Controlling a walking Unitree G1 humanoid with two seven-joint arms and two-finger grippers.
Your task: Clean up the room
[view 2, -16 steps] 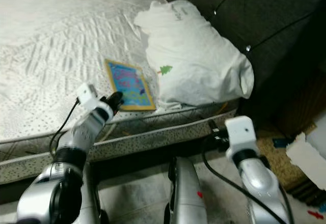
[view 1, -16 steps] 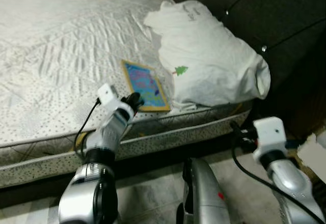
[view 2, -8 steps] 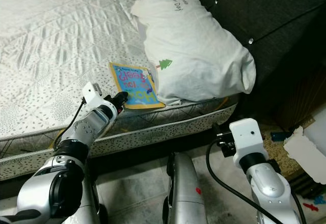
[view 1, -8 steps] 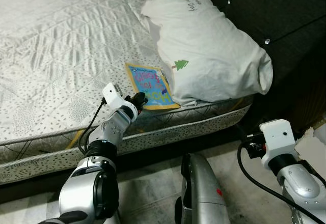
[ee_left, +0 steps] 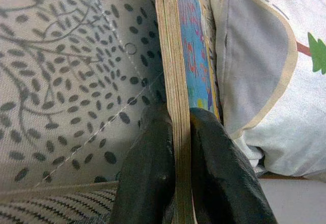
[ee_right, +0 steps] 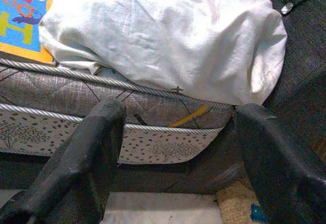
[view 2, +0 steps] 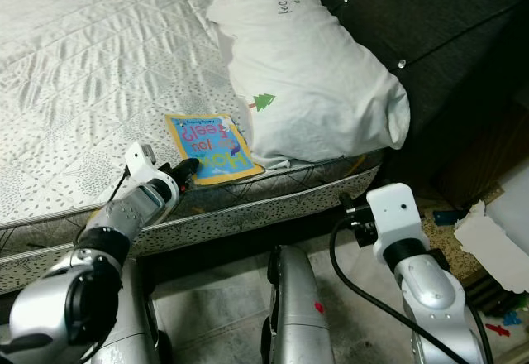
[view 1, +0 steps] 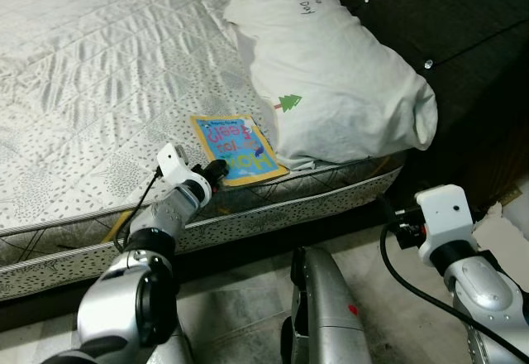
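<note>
Item 1, book [view 1: 235,147]: thin, yellow-bordered with a blue cover. I see it lying flat on the bed [view 1: 91,91] near the mattress edge, its far side just beside the pillow.

Item 2, pillow [view 1: 331,83]: large, white, with a small green tree print; it rests at the corner of the bed against the dark padded headboard [view 1: 463,41].

Item 3, my left gripper [ee_left: 175,163]: the arm reaches forward from low at the bedside, forearm rising to mattress height, wrist level with the book's near edge. The fingers [ee_left: 147,168] are clenched on the book's edge, one on each face, with the page stack between them.

Item 4, my right gripper [ee_right: 173,152]: the arm is bent and held low beside the bed, below the mattress corner, pointing toward the bed's side panel and the pillow. Its fingers [ee_right: 81,163] are spread wide and hold nothing.

Item 5, floor [view 1: 240,314]: pale tiles at the bed's foot.
</note>
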